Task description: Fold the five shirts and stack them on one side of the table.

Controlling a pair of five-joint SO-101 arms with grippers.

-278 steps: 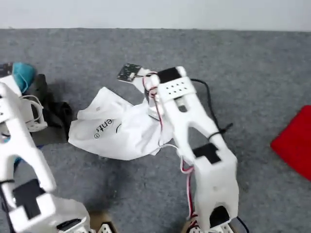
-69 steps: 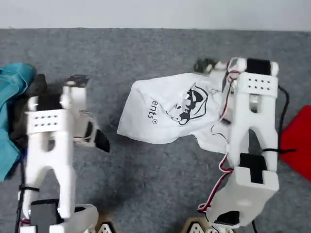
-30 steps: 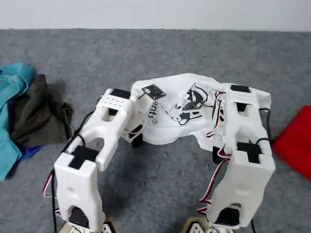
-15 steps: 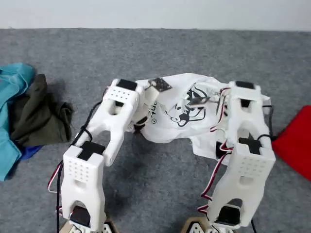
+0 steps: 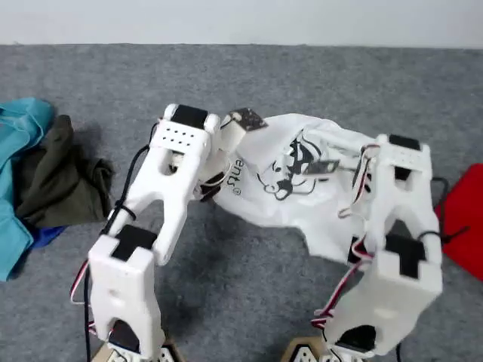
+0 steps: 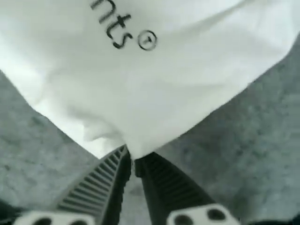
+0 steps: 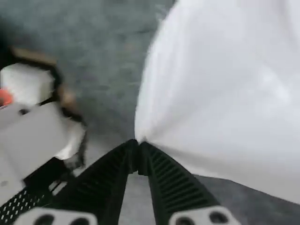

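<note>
High view: the white shirt (image 5: 287, 204) lies rumpled mid-counter (image 5: 249, 294), print up, between the left arm (image 5: 170, 188) and the right arm (image 5: 396, 211). A teal shirt (image 5: 19, 136) and a dark shirt (image 5: 56, 177) are heaped at the left edge, and a red shirt (image 5: 464, 226) lies at the right.

Left wrist view: the left end effector (image 6: 132, 161) is pressed together, pinching the white shirt's edge.

Right wrist view: the right end effector (image 7: 138, 149) likewise pinches a fold, probably the hem.
</note>
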